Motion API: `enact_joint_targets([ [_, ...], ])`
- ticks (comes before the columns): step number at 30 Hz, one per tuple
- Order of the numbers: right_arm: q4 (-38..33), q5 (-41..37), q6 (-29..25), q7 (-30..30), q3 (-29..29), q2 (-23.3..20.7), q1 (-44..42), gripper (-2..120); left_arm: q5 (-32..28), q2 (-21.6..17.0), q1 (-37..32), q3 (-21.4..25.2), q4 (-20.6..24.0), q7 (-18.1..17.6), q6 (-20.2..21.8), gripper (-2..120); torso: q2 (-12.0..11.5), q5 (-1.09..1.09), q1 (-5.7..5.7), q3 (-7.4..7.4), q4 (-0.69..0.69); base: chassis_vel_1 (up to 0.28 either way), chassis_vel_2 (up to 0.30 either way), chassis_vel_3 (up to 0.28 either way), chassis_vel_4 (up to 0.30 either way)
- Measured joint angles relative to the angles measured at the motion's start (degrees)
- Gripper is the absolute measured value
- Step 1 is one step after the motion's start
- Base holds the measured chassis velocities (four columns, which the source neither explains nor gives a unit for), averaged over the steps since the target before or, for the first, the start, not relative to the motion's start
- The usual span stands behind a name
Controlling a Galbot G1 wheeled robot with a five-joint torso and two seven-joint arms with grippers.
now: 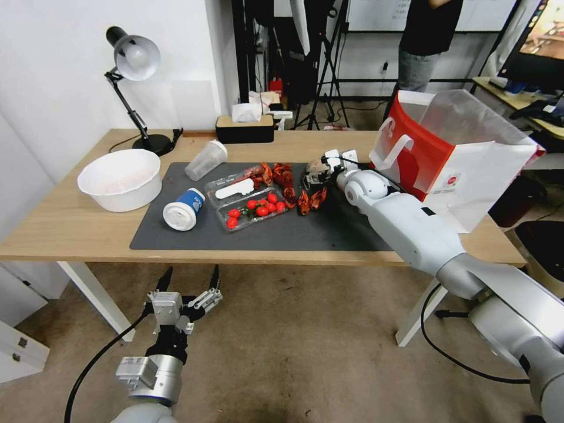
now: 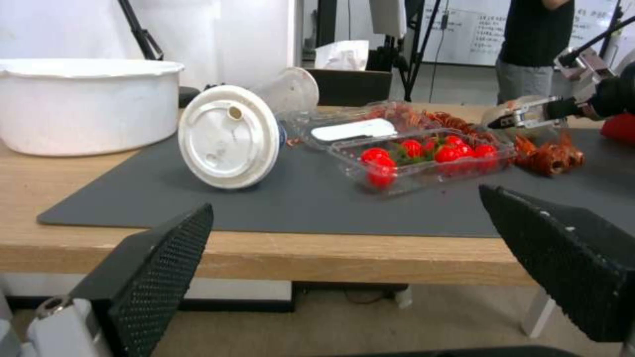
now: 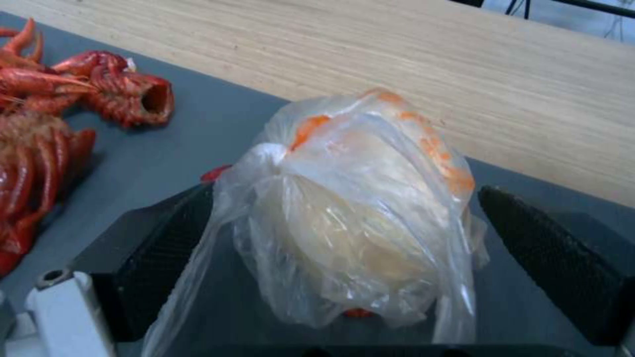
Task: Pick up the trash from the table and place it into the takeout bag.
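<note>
Two grippers show. Reaching across the table (image 1: 70, 226), the right gripper (image 3: 350, 248) sits low over the dark mat (image 1: 264, 235), fingers spread on either side of a knotted clear plastic bag (image 3: 357, 208) beside red crayfish shells (image 3: 39, 129). Just right of it stands the takeout bag (image 1: 452, 158). Below the table edge, the left gripper (image 1: 189, 281) hangs spread wide, holding nothing.

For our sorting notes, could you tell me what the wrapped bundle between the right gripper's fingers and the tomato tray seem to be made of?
The bundle between the open right gripper fingers looks like thin, glossy clear plastic film: crinkled, translucent, orange-smeared. The tomato tray appears to be rigid clear plastic, shiny-edged, with the tomatoes visible through its wall. The left gripper waits open below the table.
</note>
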State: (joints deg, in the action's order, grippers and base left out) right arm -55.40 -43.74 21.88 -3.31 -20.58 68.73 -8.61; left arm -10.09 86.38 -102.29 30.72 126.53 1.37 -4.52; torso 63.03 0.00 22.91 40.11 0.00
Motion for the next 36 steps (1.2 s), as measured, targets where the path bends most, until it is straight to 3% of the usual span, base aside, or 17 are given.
enact_joint_targets([
  [10, 0.4, 0.0, 0.3, 0.2, -0.1, -0.3, 0.1, 100, -0.1, -0.1, -0.1, 0.0, 0.2, 0.1, -0.1, 100, 0.0, 0.01, 0.0, 0.0, 0.0, 0.0, 0.0, 0.0, 0.0],
  [13, 1.0, 0.0, 0.3, 0.7, -0.2, -0.1, 0.5, 95, -0.1, -0.1, -0.2, 0.1, 0.3, 0.1, -0.1, 100, 0.0, 0.0, 0.0, 0.0, 0.0, 0.0, 0.0, 0.0, 0.0],
  [36, 4.1, -0.2, 0.2, 3.4, 2.0, 1.4, -0.7, 33, 0.2, -0.2, -0.4, -0.5, 0.6, 1.1, -0.4, 100, 0.0, 0.0, 0.0, -0.01, 0.03, 0.0, 0.0, 0.0, 0.0],
])
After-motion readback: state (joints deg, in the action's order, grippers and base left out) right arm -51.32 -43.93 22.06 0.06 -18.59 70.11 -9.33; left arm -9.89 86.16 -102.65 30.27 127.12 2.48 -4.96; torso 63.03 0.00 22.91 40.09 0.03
